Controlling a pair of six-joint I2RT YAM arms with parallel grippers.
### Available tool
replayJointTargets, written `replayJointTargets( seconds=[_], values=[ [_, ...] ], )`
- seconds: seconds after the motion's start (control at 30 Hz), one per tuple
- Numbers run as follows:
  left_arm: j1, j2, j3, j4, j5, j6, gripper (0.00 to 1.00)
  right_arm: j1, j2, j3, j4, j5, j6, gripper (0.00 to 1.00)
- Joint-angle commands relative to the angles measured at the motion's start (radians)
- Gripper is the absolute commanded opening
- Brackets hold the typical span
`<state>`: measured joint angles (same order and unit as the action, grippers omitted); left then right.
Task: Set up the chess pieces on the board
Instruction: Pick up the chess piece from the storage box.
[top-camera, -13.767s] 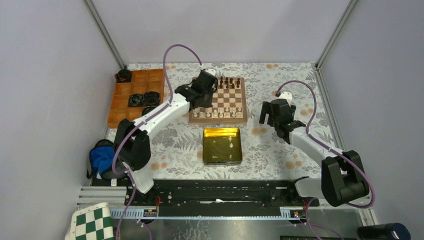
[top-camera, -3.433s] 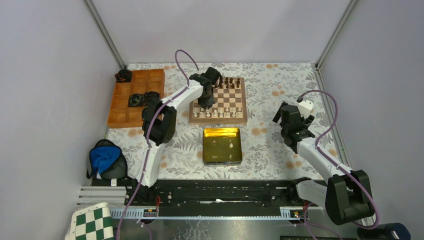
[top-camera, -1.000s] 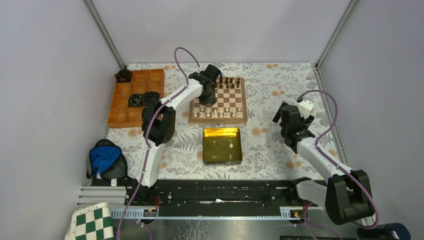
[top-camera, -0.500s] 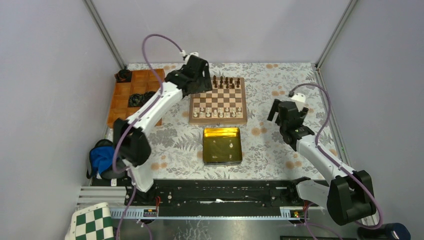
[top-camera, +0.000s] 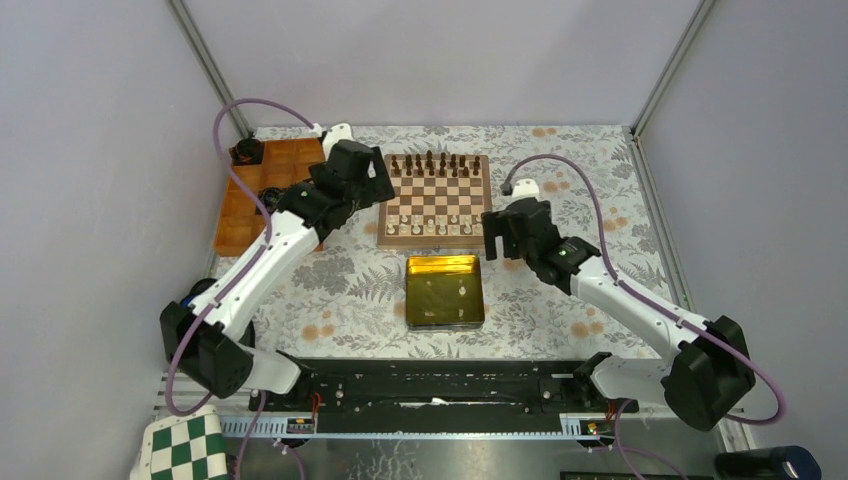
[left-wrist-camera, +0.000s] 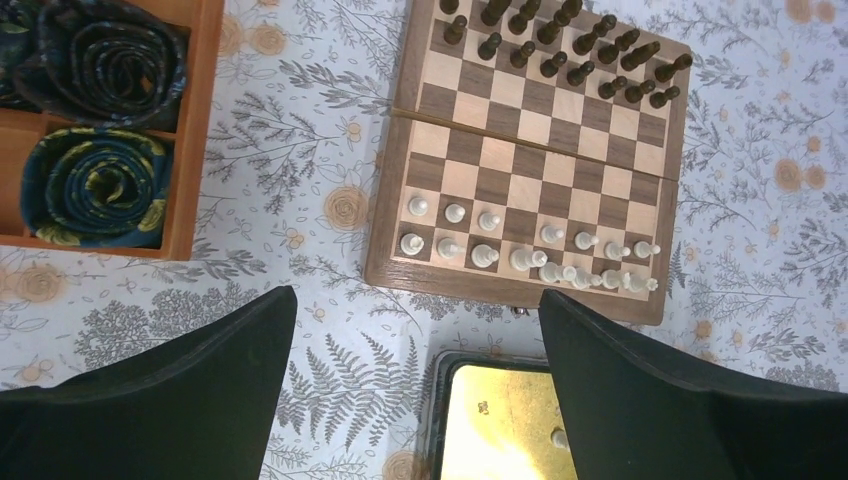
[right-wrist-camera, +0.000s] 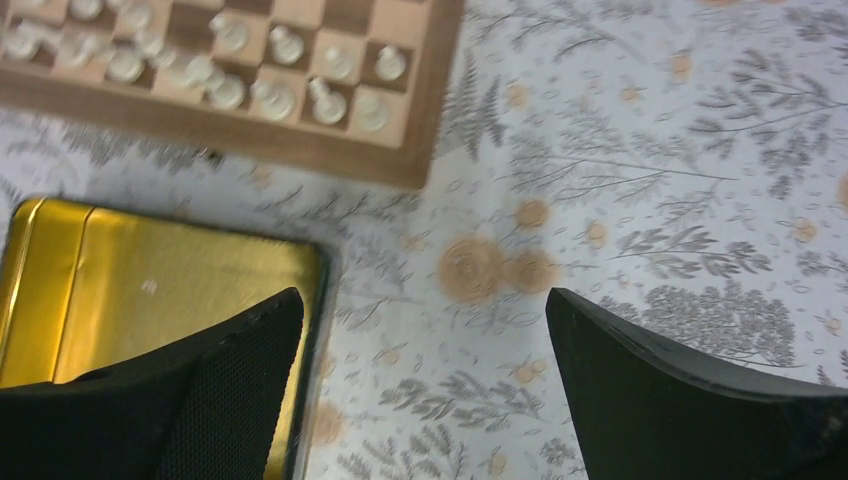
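Both grippers hang wide open and empty, the right gripper (right-wrist-camera: 422, 292) just off the board's (top-camera: 435, 241) near right corner, the left gripper (left-wrist-camera: 415, 292) off its left edge. A lone cream piece (left-wrist-camera: 560, 437) in the gold tin (top-camera: 440, 310) lies near-left of the right gripper, the closer arm; its axis is too small to read. The chess pieces (left-wrist-camera: 520, 258), tiny and cream, fill the board's two near rows save one gap.
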<state>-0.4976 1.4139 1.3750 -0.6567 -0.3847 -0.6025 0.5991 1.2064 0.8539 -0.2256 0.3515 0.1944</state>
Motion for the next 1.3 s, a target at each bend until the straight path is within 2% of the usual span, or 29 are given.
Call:
replayJointTargets(
  seconds=[0.0, 0.23, 0.5, 0.67, 0.8, 1.27],
  values=[
    [-0.006, -0.084, -0.040, 0.053, -0.058, -0.032, 0.99, 0.082, 0.021, 0.083, -0.142, -0.062, -0.014, 0.98],
    [-0.009, -0.144, -0.063, 0.042, -0.069, -0.042, 0.99, 0.198, 0.060, 0.169, -0.246, -0.101, -0.012, 0.92],
    [-0.012, -0.169, -0.059, 0.025, -0.071, -0.057, 0.99, 0.252, 0.115, 0.216, -0.294, -0.172, -0.010, 0.85],
    [-0.014, -0.185, -0.056, 0.023, -0.077, -0.067, 0.99, 0.261, 0.168, 0.222, -0.293, -0.212, -0.013, 0.81],
    [-0.017, -0.191, -0.056, 0.024, -0.080, -0.071, 0.99, 0.262, 0.206, 0.222, -0.273, -0.236, -0.016, 0.73],
    [-0.021, -0.222, -0.054, 0.018, -0.146, -0.056, 0.99, 0.261, 0.335, 0.242, -0.221, -0.295, -0.027, 0.57]
  ],
)
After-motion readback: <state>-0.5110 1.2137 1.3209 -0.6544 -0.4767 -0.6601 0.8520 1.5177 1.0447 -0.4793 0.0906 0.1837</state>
